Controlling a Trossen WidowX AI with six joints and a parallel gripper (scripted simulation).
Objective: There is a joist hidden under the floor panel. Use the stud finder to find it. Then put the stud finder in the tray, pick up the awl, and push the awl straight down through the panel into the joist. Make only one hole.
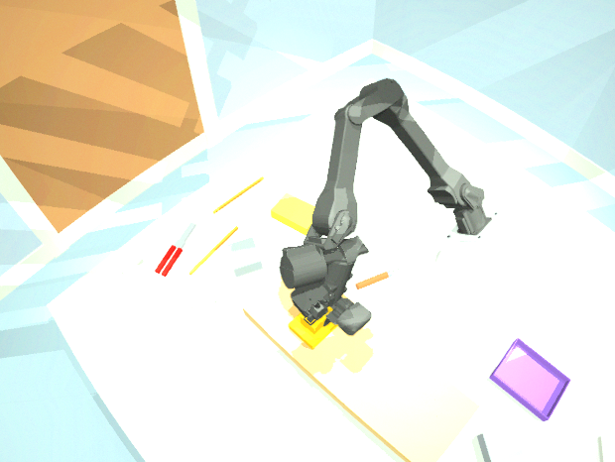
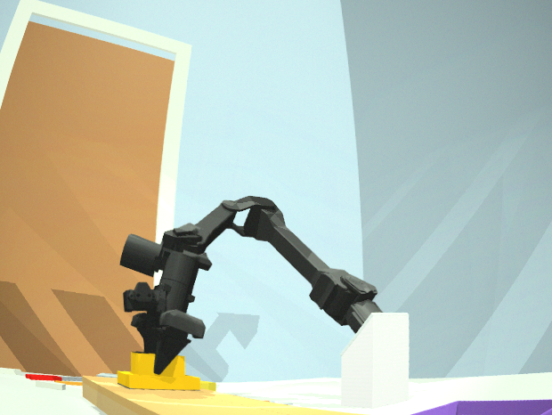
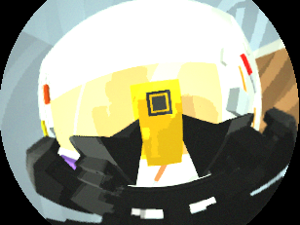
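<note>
My gripper (image 1: 317,322) (image 2: 153,363) (image 3: 158,117) is shut on the yellow stud finder (image 1: 311,337) (image 2: 158,382) (image 3: 163,145), gripping its raised body. The stud finder's base is down on the tan floor panel (image 1: 447,406) (image 2: 133,398) (image 3: 93,96), near the panel's far-left end in the top view. Its square indicator is dark grey in the wrist view, with no green. The orange-handled awl (image 1: 371,281) (image 3: 160,173) lies on the table beside the panel, on the arm-base side. The purple tray (image 1: 518,400) (image 2: 499,407) (image 3: 69,162) stands beyond the panel's other end. The joist is hidden.
A yellow block (image 1: 292,213) lies behind the gripper. Two thin yellow sticks (image 1: 238,194) (image 1: 213,251), a red-handled tool (image 1: 170,262) and two pale blocks (image 1: 243,244) (image 1: 248,269) lie to the left. A grey bar (image 1: 483,448) is at the lower edge.
</note>
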